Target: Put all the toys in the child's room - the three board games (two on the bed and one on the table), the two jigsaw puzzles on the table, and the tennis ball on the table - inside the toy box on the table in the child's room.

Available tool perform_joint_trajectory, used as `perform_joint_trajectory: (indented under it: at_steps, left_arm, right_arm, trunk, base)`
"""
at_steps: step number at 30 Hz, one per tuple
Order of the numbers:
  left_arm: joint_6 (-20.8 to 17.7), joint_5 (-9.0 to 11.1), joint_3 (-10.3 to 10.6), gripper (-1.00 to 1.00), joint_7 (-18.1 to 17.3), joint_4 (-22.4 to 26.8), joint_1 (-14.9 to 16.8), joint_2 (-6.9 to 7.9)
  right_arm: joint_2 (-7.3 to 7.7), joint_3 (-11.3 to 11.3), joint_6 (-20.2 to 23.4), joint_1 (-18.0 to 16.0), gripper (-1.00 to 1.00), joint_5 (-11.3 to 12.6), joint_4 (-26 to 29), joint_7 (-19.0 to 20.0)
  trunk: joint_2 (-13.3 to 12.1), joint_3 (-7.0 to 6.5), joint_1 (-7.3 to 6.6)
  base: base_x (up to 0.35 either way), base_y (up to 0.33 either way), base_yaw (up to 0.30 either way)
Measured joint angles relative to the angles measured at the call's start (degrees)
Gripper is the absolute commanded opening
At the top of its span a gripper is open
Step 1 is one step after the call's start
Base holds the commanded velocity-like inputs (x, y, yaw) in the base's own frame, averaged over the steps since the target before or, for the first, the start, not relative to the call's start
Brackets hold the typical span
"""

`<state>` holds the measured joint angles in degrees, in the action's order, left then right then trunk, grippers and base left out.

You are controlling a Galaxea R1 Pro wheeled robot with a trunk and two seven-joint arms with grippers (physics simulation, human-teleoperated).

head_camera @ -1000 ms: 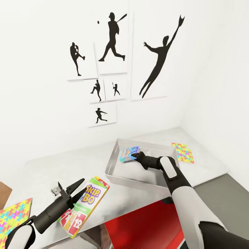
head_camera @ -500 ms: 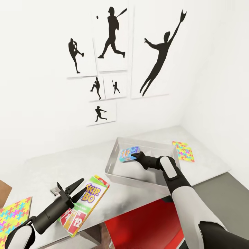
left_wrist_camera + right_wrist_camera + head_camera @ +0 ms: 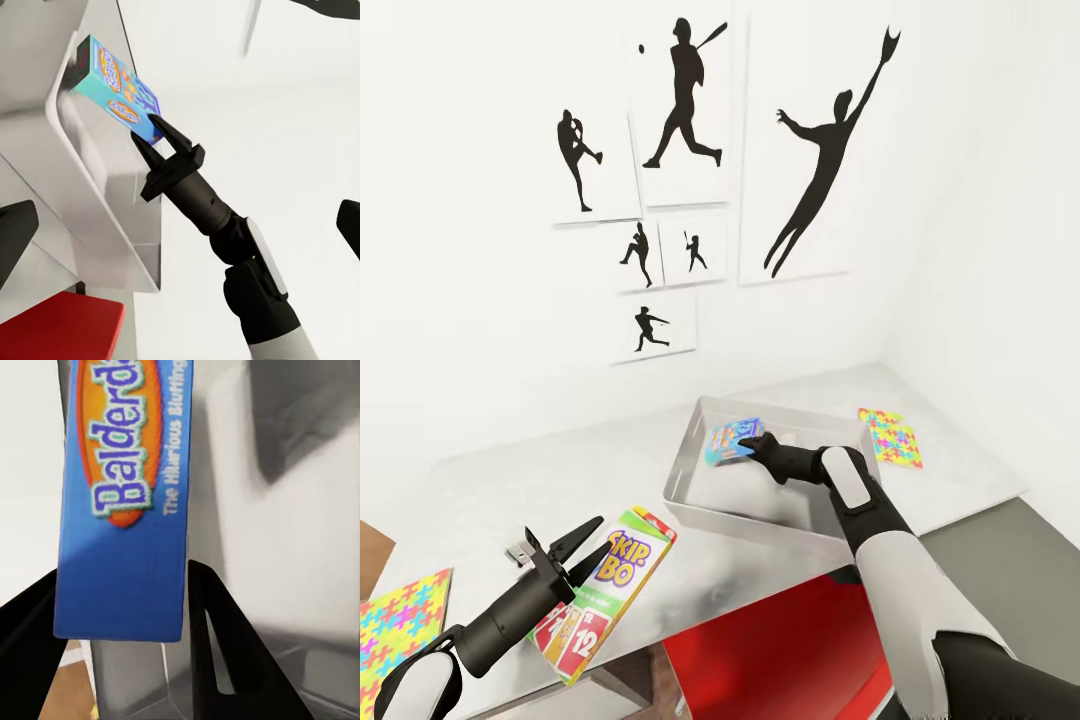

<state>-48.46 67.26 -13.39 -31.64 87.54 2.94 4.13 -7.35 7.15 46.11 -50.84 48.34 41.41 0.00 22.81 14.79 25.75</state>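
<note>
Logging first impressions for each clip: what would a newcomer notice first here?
Probably the right gripper holding a blue game box over the grey toy box on the table. Next, the left gripper at lower left, open beside the Skip-Bo box at the table's near edge. Black baseball silhouettes fill the white wall behind.

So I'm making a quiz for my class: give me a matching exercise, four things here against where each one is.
Things:
1. blue game box
2. Skip-Bo box
3. grey bin
4. small puzzle

Places:
A. on the table, right of the bin
B. standing on the table
C. beside the left gripper
D. in the right gripper, over the bin

Pairs: 1-D, 2-C, 3-B, 4-A
</note>
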Motion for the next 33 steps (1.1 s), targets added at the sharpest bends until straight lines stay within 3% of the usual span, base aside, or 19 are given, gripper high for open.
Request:
perform_joint_trajectory:
  at_steps: [21,33]
  left_arm:
    - [0.00,-0.19,0.00,1.00,-0.01,0.00,0.00,0.00]
    - [0.00,-0.20,0.00,1.00,-0.01,0.00,0.00,0.00]
  right_arm:
    - [0.16,-0.19,-0.04,-0.94,-1.00,-0.39,-0.21,0.32]
    - [0.18,-0.20,0.07,-0.98,-1.00,-0.32,-0.21,0.39]
  trunk:
    - [0.00,0.05,0.00]
    - [0.00,0.84,0.00]
  base:
    - [0.000,0.000,0.000]
    - [0.000,0.000,0.000]
